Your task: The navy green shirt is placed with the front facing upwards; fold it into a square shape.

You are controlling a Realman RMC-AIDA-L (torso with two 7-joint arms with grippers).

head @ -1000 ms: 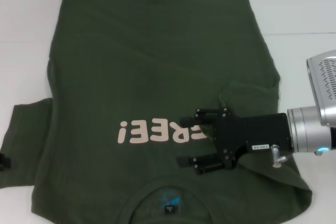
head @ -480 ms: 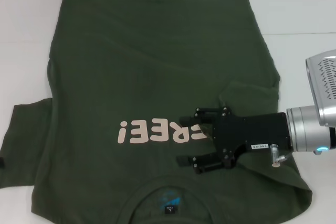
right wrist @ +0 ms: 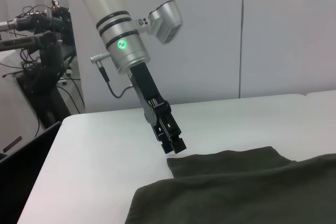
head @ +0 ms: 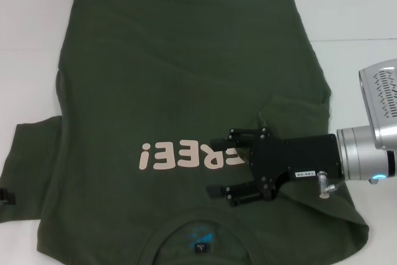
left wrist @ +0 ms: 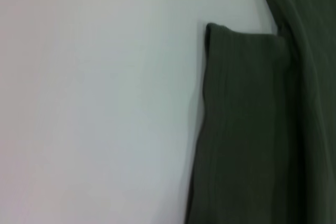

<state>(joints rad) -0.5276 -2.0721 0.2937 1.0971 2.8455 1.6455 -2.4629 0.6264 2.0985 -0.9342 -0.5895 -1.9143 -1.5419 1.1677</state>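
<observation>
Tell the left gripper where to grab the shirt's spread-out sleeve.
Judging by how it lies, pinch the outer hem of the flat left sleeve, coming from the table side where the left gripper already hovers; the free edge lies exposed on the bare table.

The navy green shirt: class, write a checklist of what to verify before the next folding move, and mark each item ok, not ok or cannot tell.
1. The navy green shirt lies front up: ok, the "FREE!" lettering shows.
2. Right sleeve folded in over the body: ok, as far as the head view shows.
3. Left sleeve folded in: not ok, it lies spread out on the table.
4. Left gripper placed at the left sleeve's outer edge: ok.
5. Right gripper free of cloth: ok, its jaws are open above the chest.
</observation>
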